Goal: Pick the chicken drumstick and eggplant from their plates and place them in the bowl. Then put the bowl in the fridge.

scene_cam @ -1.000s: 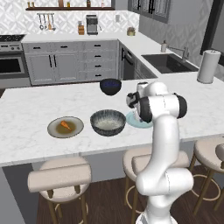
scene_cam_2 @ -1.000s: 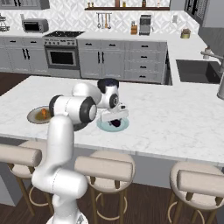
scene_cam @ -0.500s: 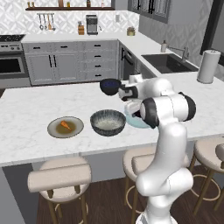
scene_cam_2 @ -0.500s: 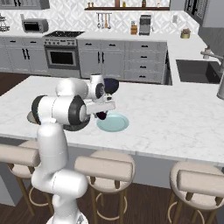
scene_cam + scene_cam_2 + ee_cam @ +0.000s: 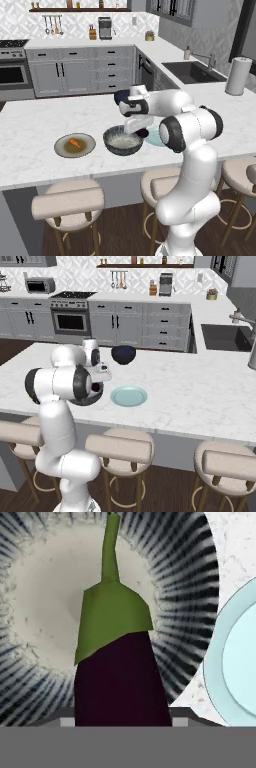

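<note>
Gripper (image 5: 140, 128) pinches the eggplant (image 5: 120, 672) between its jaws, holding it over the bowl (image 5: 122, 140) near the right rim, green stem pointing toward the bowl's pale inside. Drumstick (image 5: 74, 143) lies on the olive plate (image 5: 75, 145), left of the bowl. Teal plate (image 5: 129, 396) sits bare just right of the bowl. Navy bowl (image 5: 123, 354) sits behind on the counter (image 5: 200, 396).
</note>
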Controlling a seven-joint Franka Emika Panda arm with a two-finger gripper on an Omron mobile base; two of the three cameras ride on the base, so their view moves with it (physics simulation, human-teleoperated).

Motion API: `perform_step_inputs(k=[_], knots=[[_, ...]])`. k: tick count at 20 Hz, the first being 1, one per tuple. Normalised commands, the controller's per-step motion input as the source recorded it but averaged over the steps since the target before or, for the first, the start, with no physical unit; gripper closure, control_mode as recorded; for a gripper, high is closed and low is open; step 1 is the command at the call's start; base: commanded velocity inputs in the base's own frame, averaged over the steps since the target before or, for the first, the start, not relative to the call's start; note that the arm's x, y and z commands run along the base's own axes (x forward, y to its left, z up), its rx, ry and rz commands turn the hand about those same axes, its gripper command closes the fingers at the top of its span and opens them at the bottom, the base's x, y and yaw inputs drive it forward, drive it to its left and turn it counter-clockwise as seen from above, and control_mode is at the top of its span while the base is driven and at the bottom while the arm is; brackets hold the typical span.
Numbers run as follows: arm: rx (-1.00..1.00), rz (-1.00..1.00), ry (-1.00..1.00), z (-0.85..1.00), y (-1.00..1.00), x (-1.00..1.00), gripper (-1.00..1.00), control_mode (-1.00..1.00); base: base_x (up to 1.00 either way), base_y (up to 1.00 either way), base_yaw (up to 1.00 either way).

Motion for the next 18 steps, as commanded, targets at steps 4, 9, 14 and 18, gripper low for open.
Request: perform_step_inputs(k=[4, 9, 14, 18], knots=[[0.0, 0.0, 0.08, -0.01, 0.46, 0.3, 1.0, -1.0, 0.0, 0.0, 0.0], [0.0, 0.0, 0.04, -0.02, 0.36, 0.16, 1.0, -1.0, 0.0, 0.0, 0.0], [0.0, -0.01, 0.0, -0.28, 0.37, 0.0, 1.0, -1.0, 0.0, 0.0, 0.0], [0.0, -0.01, 0.0, -0.39, 0.26, 0.0, 1.0, -1.0, 0.0, 0.0, 0.0]])
